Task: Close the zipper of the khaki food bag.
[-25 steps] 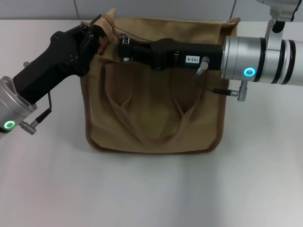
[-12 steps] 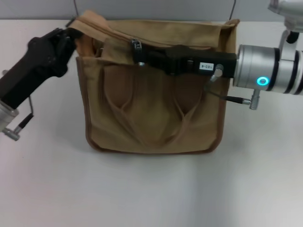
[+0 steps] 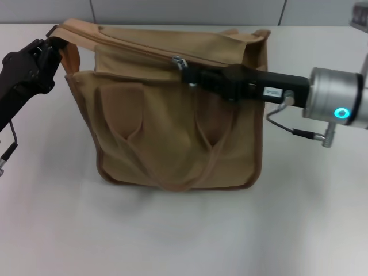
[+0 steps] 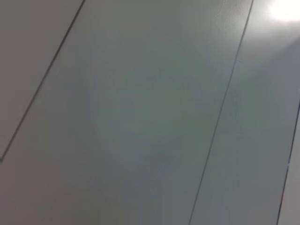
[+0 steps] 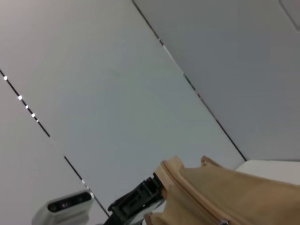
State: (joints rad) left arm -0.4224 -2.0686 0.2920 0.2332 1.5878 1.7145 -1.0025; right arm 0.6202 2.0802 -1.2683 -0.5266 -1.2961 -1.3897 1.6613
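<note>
On the white table (image 3: 184, 230), the left gripper (image 3: 50, 45) clamps the khaki food bag (image 3: 172, 132) at upper left; the right gripper (image 3: 185, 68) pinches the zipper (image 3: 179, 60) pull at upper centre.

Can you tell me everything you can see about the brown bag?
The khaki food bag is a boxy canvas tote standing on the white table. It has darker tan piping along its edges and one looped handle on the front. The left gripper holds its top corner on the robot's left. The right gripper is at the zipper's silver pull tab, about midway along the top.
</note>
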